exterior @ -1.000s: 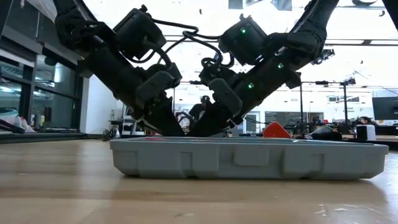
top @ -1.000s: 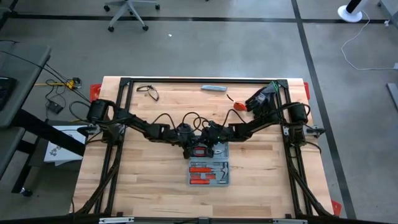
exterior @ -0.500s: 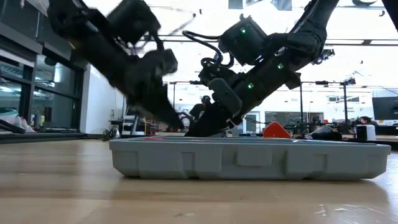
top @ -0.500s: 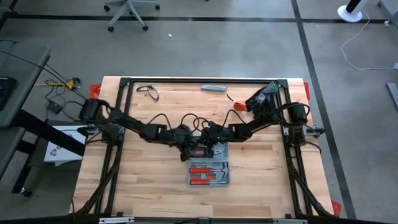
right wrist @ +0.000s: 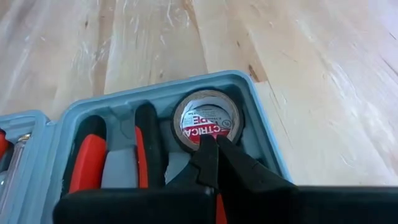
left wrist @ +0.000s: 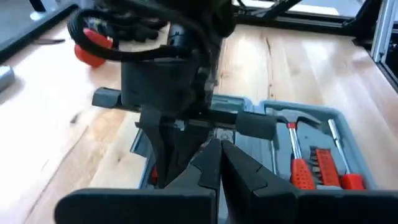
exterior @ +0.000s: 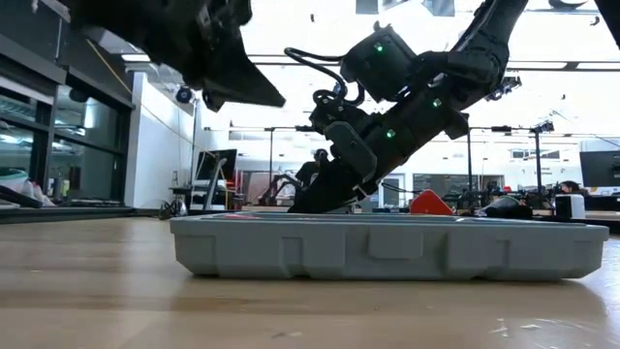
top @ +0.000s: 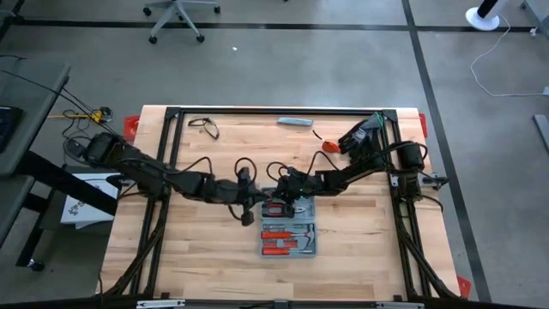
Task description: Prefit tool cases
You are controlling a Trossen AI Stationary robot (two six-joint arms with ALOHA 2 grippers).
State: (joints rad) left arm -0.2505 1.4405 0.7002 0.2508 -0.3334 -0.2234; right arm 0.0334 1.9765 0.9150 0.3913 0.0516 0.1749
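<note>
The right gripper [right wrist: 211, 146], fingers together, noses the tape roll [right wrist: 207, 121] in the open tool case [top: 288, 230]; left gripper [left wrist: 217, 155], fingers together, hovers beside it

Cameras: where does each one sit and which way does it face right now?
High view: overhead, straight down; both arms meet over the open tool case.
Low view: table height, level at the case wall; right pincer dips in, left arm above.
Left wrist view: over its shut left pincer, facing the right arm and hammer.
Right wrist view: shut pincer on the tape roll.
All four share the case.
</note>
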